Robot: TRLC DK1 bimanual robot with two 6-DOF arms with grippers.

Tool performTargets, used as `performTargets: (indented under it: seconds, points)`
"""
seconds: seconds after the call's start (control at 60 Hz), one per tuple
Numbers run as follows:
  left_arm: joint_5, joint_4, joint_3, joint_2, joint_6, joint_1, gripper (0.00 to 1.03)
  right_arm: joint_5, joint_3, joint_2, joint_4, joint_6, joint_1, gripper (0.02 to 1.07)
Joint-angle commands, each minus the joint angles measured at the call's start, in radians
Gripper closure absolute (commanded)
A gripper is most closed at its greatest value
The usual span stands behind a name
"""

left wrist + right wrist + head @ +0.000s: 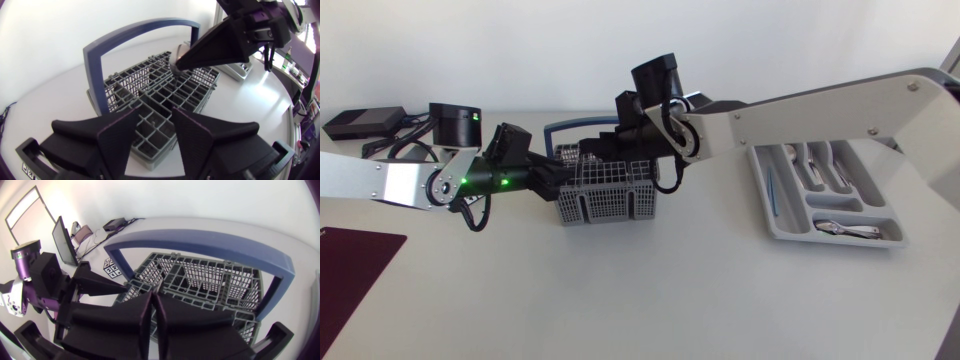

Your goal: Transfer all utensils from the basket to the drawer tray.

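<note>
- Head view: the grey basket [605,205] sits mid-table between both arms. The drawer tray [782,232] lies well apart, holding utensils [825,170].
- Left wrist view: the left gripper [155,134] is partly open at the basket's edge, gripping nothing.
- Right wrist view: the right gripper [154,311] is pinched tight over the basket.

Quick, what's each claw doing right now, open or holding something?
Left gripper: open, at the basket's rim.
Right gripper: closed, over the basket; whether it holds anything cannot be told.
</note>
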Motion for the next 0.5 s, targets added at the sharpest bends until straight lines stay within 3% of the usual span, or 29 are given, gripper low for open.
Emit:
performTargets:
  seconds: [0.0,0.483]
  points:
    - [0.01,-0.01,-0.023,-0.015,-0.004,-0.009,0.55,-0.021,0.04,-0.046,-0.023,0.029,-0.003,1.0]
    - [0.012,-0.041,-0.035,-0.041,0.024,-0.014,0.55,-0.107,0.218,-0.014,-0.302,-0.182,0.003,1.0]
